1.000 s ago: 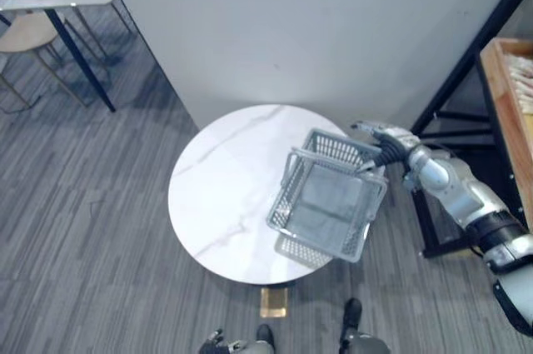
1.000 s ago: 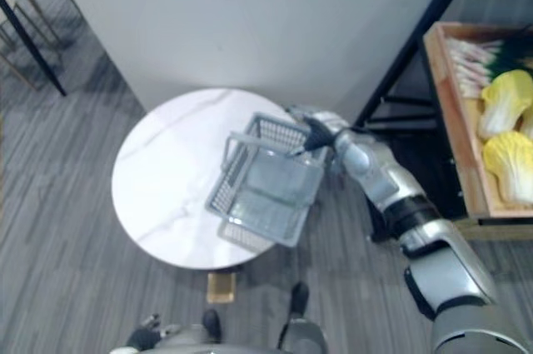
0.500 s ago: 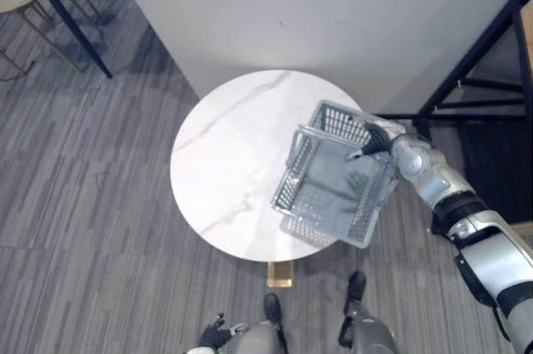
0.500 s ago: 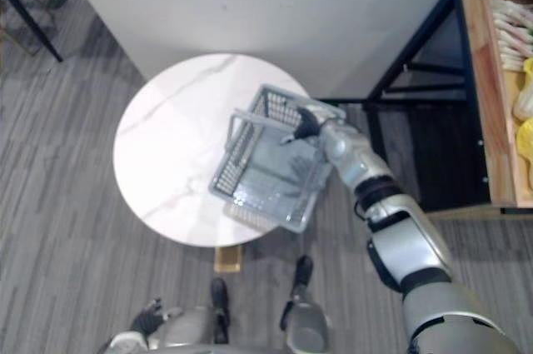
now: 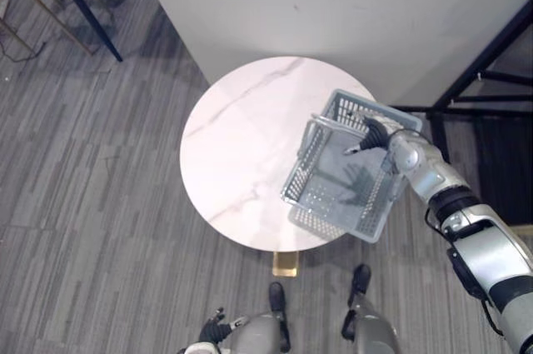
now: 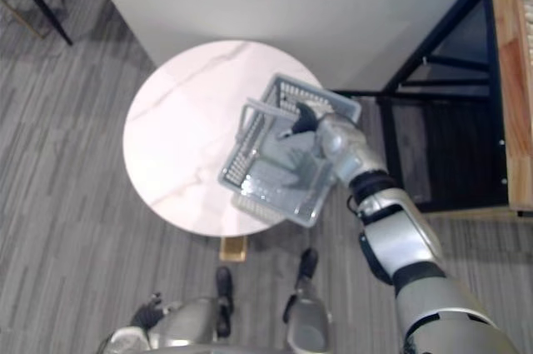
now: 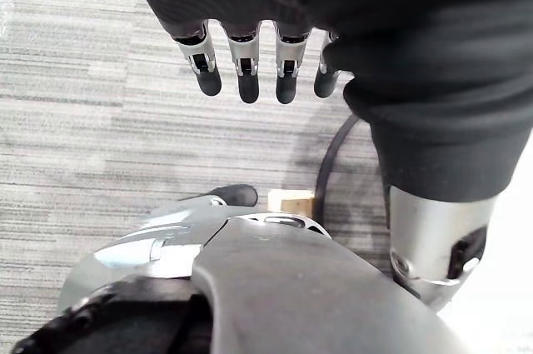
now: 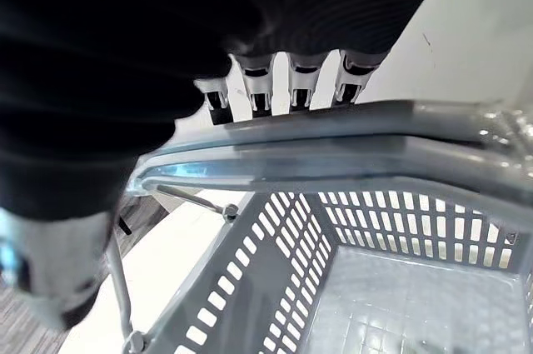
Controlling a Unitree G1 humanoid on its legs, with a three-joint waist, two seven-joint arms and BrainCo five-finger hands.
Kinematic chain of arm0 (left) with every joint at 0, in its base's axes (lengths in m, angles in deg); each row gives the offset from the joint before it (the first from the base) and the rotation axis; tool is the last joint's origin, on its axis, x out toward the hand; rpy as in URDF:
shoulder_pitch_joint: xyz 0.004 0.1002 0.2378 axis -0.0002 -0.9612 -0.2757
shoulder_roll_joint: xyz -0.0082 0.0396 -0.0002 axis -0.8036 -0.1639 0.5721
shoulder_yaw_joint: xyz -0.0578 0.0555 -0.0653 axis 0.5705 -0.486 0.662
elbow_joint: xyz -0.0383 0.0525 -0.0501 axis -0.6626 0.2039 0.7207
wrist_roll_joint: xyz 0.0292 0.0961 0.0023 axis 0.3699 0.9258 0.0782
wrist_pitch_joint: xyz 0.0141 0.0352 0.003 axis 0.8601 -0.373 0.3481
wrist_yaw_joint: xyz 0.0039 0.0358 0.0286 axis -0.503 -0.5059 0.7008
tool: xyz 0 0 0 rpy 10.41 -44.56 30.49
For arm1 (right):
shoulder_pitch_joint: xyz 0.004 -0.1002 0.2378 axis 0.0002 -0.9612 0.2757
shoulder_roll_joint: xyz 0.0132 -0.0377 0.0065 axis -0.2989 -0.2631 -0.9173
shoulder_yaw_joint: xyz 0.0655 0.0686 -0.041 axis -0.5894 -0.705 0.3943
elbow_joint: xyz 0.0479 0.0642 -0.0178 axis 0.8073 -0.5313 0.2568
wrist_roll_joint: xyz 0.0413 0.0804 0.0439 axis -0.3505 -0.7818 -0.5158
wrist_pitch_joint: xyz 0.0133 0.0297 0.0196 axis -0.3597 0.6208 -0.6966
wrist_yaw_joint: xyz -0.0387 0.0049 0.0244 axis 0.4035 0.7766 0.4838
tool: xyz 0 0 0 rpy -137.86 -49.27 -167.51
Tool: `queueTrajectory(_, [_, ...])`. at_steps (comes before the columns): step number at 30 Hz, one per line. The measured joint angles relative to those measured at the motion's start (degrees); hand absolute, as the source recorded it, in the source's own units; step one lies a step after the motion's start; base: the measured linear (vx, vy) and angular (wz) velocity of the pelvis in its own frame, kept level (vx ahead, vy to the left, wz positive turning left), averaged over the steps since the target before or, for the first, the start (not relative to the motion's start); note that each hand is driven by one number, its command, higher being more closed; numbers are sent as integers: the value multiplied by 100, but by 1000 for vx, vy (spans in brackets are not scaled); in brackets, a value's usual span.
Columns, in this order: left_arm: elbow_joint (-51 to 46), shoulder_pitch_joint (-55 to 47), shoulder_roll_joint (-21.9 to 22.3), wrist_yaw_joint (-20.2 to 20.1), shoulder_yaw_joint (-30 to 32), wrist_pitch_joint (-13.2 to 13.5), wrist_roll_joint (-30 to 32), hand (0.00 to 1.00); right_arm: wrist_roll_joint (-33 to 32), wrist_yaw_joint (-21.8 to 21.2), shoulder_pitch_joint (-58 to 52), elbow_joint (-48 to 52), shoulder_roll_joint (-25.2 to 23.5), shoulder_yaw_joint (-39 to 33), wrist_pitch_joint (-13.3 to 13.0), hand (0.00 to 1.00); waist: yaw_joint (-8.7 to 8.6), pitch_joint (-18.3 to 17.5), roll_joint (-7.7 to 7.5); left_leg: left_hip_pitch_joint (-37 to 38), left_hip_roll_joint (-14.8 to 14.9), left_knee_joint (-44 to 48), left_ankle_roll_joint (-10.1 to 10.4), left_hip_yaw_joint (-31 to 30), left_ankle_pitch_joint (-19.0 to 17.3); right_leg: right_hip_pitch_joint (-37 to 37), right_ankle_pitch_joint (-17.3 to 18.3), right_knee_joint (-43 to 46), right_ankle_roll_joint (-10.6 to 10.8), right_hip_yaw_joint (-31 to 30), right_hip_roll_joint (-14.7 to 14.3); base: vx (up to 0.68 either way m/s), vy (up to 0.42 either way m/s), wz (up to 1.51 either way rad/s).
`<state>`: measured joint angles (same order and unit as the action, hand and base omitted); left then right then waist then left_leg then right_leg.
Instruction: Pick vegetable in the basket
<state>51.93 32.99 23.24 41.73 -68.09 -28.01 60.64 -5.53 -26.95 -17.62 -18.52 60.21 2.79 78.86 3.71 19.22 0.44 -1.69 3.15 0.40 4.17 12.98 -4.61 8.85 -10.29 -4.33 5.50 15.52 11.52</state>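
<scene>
Right hand point(image 8: 271, 92): fingers open at the basket point(image 5: 350, 109) handle point(image 8: 333, 150).
Basket: tilted over the white table point(image 5: 241, 146) edge.
Left hand point(image 7: 247, 54): fingers loose, above the floor point(image 7: 75, 137).
Nearby: black rack point(image 5: 491, 46).

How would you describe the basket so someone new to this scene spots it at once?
Find the round white marble table standing by the wall. Over its edge on the side of the black rack is a grey plastic basket, with the robot's open right hand at its handle. It is rectangular and empty, with slotted, see-through walls.
</scene>
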Motion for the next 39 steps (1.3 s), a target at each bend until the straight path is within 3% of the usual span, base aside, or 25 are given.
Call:
queueTrajectory(11, [-117,3,-2,37,1,4,-7,0,5,5,0,-6,-12,-134,0,0,1,158,11,-92,-5,10,-12,-13,9,117,0,60,0,-32,6,-1,-1,0])
queueTrajectory(12, [-122,3,-2,41,1,5,-15,0,5,7,0,-7,-11,-181,1,100,-1,159,11,-132,-11,20,-16,-14,11,157,0,64,0,-33,14,0,0,0])
queueTrajectory(25, [-116,17,-41,195,-172,108,-27,0,37,174,309,-460,13,-196,2,100,58,223,108,-237,-36,86,-40,-118,28,187,0,87,1,-3,58,-10,-5,4])
queueTrajectory(30, [-118,18,-31,201,-109,111,-23,0,491,234,343,-498,133,-117,4,100,113,232,106,-291,-31,93,-37,-224,80,178,0,92,0,63,58,-17,-13,10])
queueTrajectory(35, [-117,16,-29,203,-50,59,54,0,699,99,214,131,375,859,-39,100,104,219,65,-166,4,79,-32,-238,86,34,0,57,1,51,22,0,-3,3])
queueTrajectory(39, [-113,-22,-102,218,73,48,257,0,690,-171,-380,1350,527,1652,-365,100,90,96,-157,-70,41,64,-26,-227,82,-64,0,-5,1,-2,-24,8,-13,-3])
